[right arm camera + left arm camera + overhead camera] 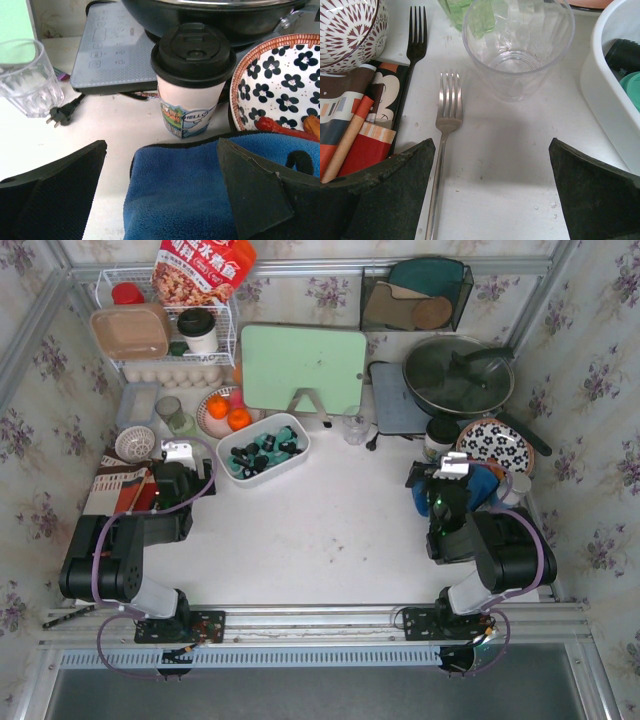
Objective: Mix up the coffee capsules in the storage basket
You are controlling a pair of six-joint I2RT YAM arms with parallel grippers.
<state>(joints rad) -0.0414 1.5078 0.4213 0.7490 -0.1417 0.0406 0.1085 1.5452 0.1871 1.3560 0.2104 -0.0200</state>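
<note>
Currently both jaws wide open, empty; coffee capsules [262, 452] in storage basket [292, 467] likely light, stiff, slippery; pinch across tapered sides

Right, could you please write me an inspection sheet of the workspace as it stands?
Surface: white table, crowded along its back and sides.
Job's things: teal and black coffee capsules lie in the storage basket.
Clutter: glass, silver fork, lidded paper cup, blue cloth, floral plate.
Grippers: left gripper open and empty, with the basket to its right; right gripper open and empty, at the blue cloth.
Cables: purple cables loop along both arms; a plug lies on the table.
Surroundings: floral wallpaper; wire rack, green cutting board and lidded pan at the back.
</note>
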